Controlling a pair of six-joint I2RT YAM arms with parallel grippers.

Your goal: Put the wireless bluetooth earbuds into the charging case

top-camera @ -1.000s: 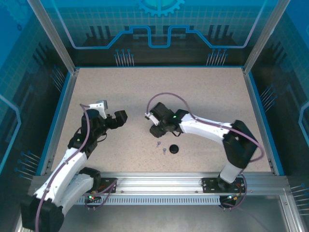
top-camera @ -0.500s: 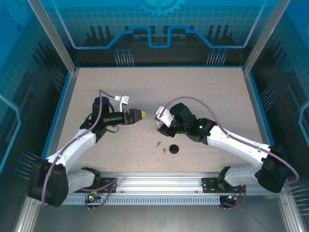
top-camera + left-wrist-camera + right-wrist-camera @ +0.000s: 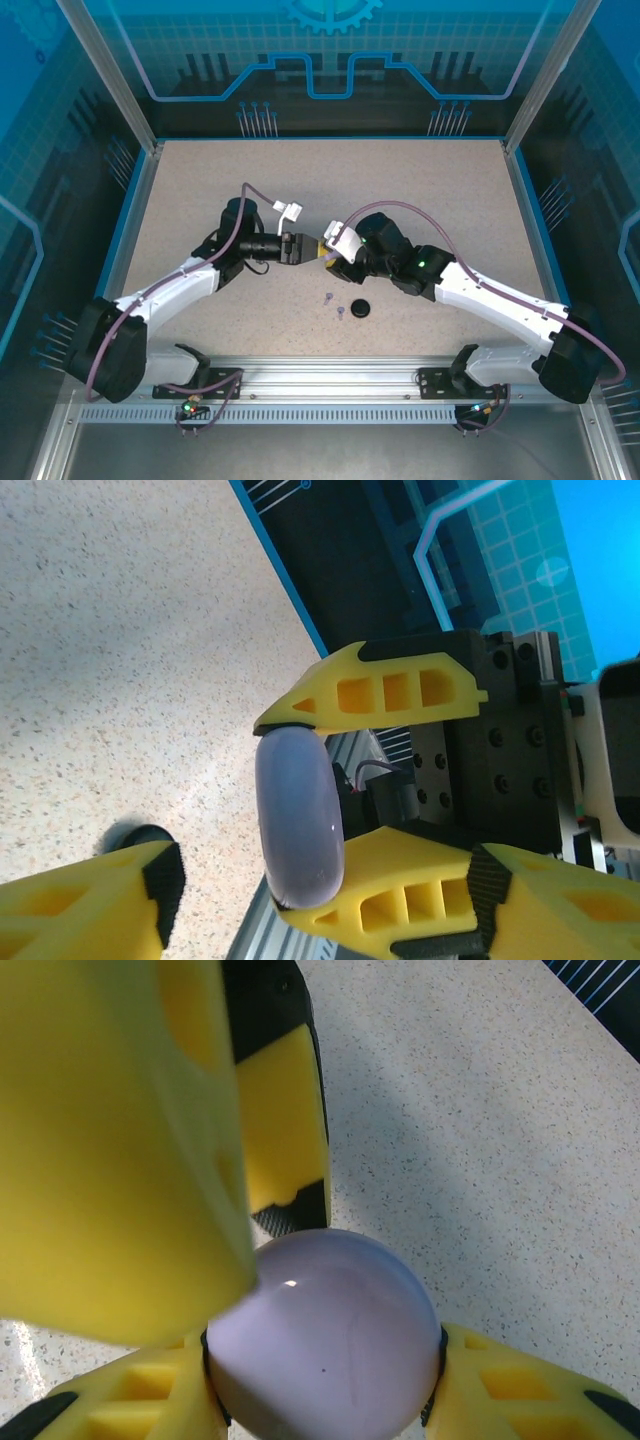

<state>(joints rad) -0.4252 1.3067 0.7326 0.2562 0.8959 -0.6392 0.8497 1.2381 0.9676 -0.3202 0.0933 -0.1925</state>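
Risk of slip: my right gripper (image 3: 325, 1355) clamps the lilac charging case (image 3: 298, 810) above the table (image 3: 200, 180), left gripper (image 3: 305, 248) spread around it without contact, earbuds (image 3: 327, 297) lying loose below, so an off-centre left squeeze could twist it out

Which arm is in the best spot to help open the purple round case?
Probably left: the right claw grips the lilac case, and the open left claw faces it up close.
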